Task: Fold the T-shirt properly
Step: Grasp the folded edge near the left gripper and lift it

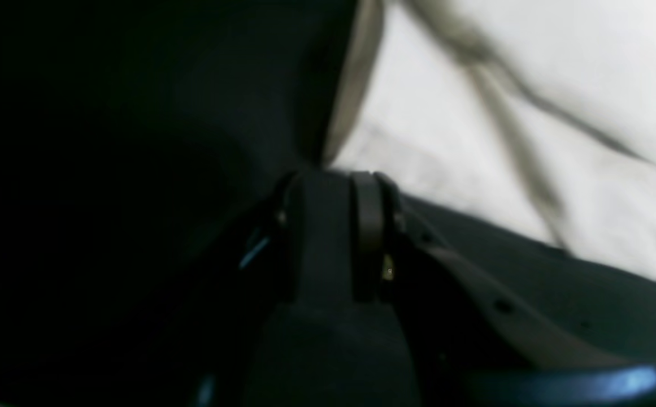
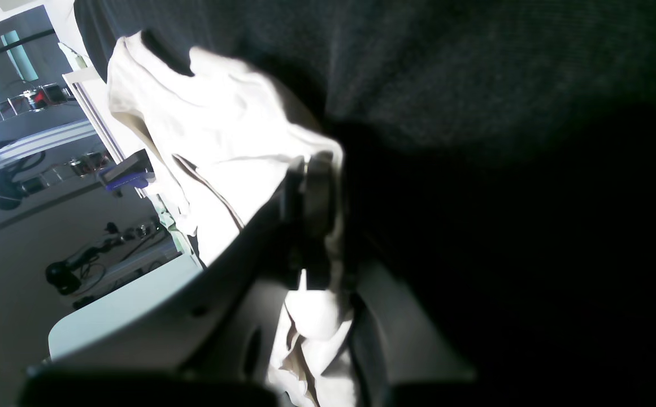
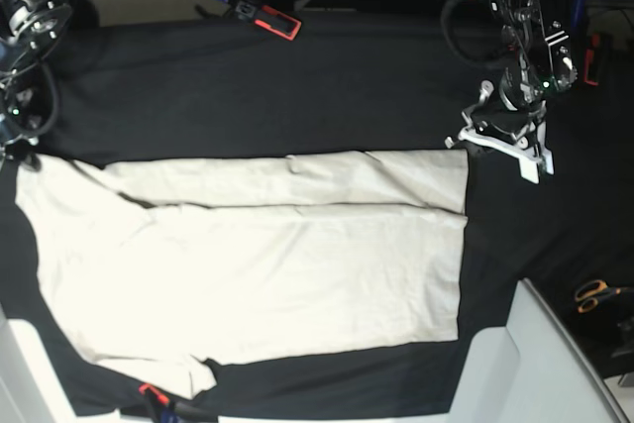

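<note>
The cream cotton T-shirt (image 3: 258, 274) lies spread flat on the black tablecloth (image 3: 297, 86) that covers the worktop. It fills the middle and the near side. Its far long edge is already turned over, so a strip of cloth lies along the top of it.

The left claw (image 3: 474, 141) sits at the far corner of the shirt, on the right side of the base view. In the left wrist view its jaws are slightly open, and the edge of the shirt lies just beyond the tips. It is not holding that edge. The right claw (image 2: 311, 164) is at the other far corner. In the right wrist view its tips are close together with white cloth bunched around them, so it looks like it is grasping the shirt.

I think the step now is to bring this far edge over toward the near side. To do it well, both claws should grip the shirt and lift at the same time and to the same height, so the edge between them is straight. They should pull apart just a little to stop it sagging, but not so hard that the cloth slips out. Then they should carry it over slowly and lay it down flat before letting go.

The orange-handled scissors (image 3: 594, 294) lie well apart from the shirt, out of the way.
</note>
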Controlling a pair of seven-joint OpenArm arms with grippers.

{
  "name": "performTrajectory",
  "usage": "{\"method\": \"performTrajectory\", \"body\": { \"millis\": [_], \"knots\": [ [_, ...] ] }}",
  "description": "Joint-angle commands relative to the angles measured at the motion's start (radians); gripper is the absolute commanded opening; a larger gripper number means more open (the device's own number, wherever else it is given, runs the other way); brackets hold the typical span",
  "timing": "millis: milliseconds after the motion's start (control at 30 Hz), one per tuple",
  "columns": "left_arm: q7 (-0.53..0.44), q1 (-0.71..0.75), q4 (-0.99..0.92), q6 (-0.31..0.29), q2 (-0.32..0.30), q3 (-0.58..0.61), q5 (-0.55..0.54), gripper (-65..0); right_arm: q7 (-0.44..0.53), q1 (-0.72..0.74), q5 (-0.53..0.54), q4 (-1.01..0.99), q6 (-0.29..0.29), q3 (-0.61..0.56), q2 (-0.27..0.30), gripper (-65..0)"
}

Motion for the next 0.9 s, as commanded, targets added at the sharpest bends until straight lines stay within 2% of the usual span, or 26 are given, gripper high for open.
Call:
{"method": "performTrajectory", "body": {
  "millis": [0, 67, 233, 300, 400, 467, 567, 867],
  "knots": [
    [-0.016, -0.016, -0.002, -0.005, -0.009, -0.002, -0.008, -51.7, -0.010, 0.002, -0.013, 0.001, -0.010, 0.002, 0.004, -64.2],
    [-0.016, -0.026, -0.044, -0.005, -0.009, -0.012, -0.010, -49.0, -0.015, 0.002, -0.013, 0.001, -0.010, -0.002, 0.002, -64.5],
    [-0.020, -0.045, -0.088, -0.005, 0.025, -0.050, -0.011, -29.1, -0.015, 0.000, -0.013, 0.001, -0.010, -0.004, 0.002, -64.5],
    [-0.020, -0.048, -0.087, -0.007, 0.048, -0.090, -0.039, -24.8, -0.016, 0.000, -0.013, 0.001, -0.010, -0.005, 0.004, -64.5],
    [-0.020, -0.049, -0.091, -0.013, 0.048, -0.110, -0.113, -23.9, -0.035, -0.001, -0.013, 0.001, -0.010, -0.005, 0.008, -64.5],
    [-0.020, -0.049, -0.091, -0.043, 0.048, -0.116, -0.150, -23.9, -0.044, -0.001, -0.015, 0.001, -0.010, -0.005, 0.010, -64.5],
    [-0.022, -0.071, -0.114, -0.070, 0.048, -0.116, -0.153, -24.2, -0.048, -0.001, -0.015, 0.001, -0.010, -0.005, 0.010, -64.5],
    [-0.022, -0.114, -0.199, -0.068, 0.054, -0.113, -0.153, -24.4, -0.048, -0.001, -0.015, 0.001, -0.010, -0.005, 0.011, -64.5]
  ]
}}
